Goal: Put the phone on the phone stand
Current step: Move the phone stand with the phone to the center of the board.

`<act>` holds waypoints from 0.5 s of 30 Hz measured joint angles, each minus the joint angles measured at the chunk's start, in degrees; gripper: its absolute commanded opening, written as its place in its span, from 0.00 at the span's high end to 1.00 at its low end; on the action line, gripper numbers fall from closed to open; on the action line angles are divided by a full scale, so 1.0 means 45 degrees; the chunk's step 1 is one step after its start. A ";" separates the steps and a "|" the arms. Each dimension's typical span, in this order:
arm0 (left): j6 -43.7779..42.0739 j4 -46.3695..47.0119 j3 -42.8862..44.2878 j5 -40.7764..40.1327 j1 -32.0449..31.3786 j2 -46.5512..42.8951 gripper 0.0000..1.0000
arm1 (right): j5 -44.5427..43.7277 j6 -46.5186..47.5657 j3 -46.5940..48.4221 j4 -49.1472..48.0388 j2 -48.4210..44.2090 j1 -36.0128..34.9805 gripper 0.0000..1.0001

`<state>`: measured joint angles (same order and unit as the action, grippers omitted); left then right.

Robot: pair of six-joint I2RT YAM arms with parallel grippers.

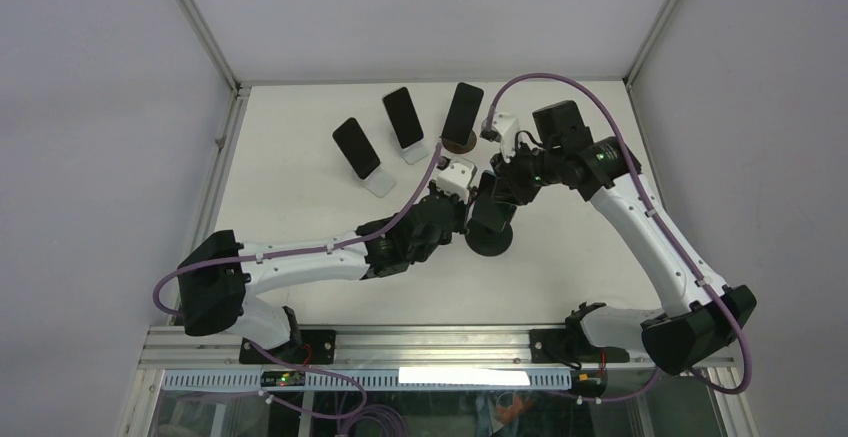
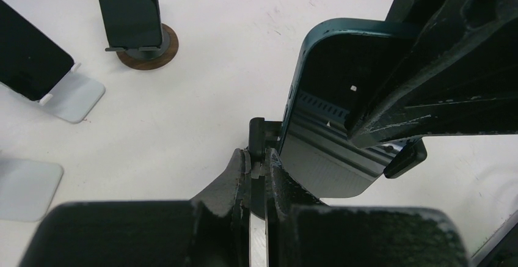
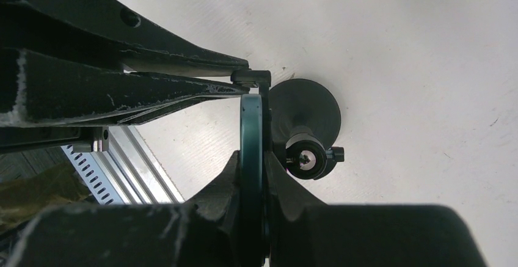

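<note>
Gripping the teal phone (image 3: 251, 120) edge-on in the right gripper (image 3: 251, 166), long axis near upright, just beside the black stand (image 3: 308, 108) on the surface (image 3: 397, 65), with the left gripper (image 2: 259, 164) clenched on its cradle lip (image 2: 256, 134), probably steadying it.

Bolted along the silver aluminium rail (image 1: 400, 342), the left arm (image 1: 300, 262) and right arm (image 1: 655, 235) share white link shells set between bulky matte-black joint housings. One purple cable (image 1: 157, 292) loops off the left base just above the rail; a second purple cable (image 1: 550, 76) arcs far beyond it. A white boxy camera housing (image 1: 458, 175) sits behind the black left gripper (image 2: 259, 157). The black right gripper (image 3: 251, 163) has a matching one, and the fingers (image 2: 235, 178) show pale, worn edges.
</note>
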<state>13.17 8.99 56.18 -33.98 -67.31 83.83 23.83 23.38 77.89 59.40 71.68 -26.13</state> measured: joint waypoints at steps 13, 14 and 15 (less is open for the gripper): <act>0.0661 -0.0311 0.0126 -0.0102 -0.0063 0.0015 0.83 | 0.0019 0.0029 0.0049 0.0073 0.0044 -0.0029 1.00; 0.0743 -0.0345 0.0126 -0.0107 -0.0087 0.0005 0.81 | 0.0019 0.0039 0.0053 0.0087 0.0053 -0.0039 1.00; 0.0763 -0.0379 0.0126 -0.0112 -0.0107 -0.0010 0.79 | 0.0019 0.0049 0.0063 0.0097 0.0063 -0.0053 1.00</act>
<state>16.60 7.29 56.75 -34.48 -67.79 83.79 23.92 23.59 78.17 59.83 71.96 -26.37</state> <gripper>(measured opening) 0.158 0.142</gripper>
